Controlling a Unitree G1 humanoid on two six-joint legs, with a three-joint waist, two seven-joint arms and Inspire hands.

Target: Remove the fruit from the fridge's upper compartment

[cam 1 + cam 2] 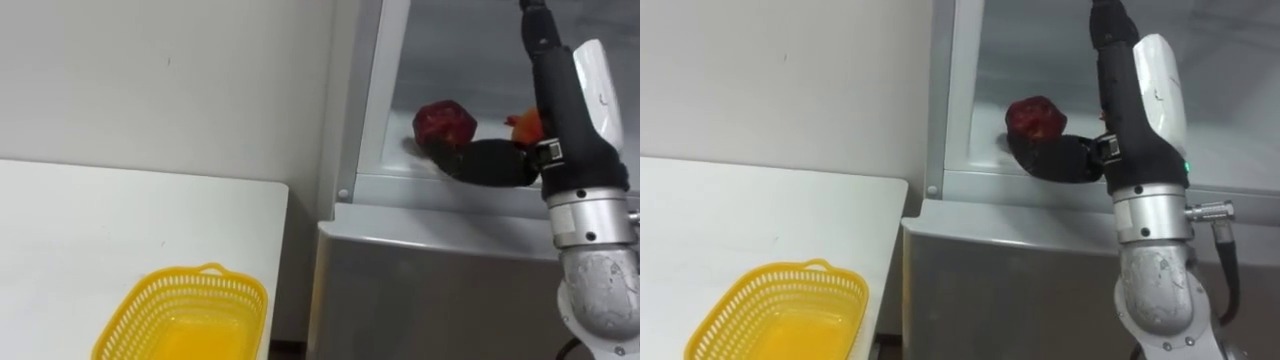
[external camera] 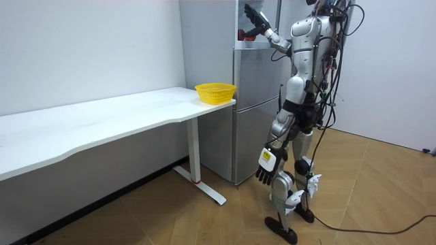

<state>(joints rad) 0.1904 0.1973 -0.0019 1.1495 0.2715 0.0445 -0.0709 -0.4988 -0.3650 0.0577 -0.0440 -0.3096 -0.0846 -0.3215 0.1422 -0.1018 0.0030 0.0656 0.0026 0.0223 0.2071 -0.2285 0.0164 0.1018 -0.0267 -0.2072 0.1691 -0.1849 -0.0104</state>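
We see 2 things on the floor of the open upper fridge compartment (image 1: 455, 50). The first is a round, dark red fruit (image 1: 445, 123) with a lumpy, glossy skin, sitting near the front edge. The second is a smaller orange-red piece (image 1: 526, 126) at the fruit's 3 o'clock, apart from it and partly hidden behind the arm. The dark right hand (image 1: 490, 163) lies at the fruit's 5 o'clock, right against it; it is open and does not grip.
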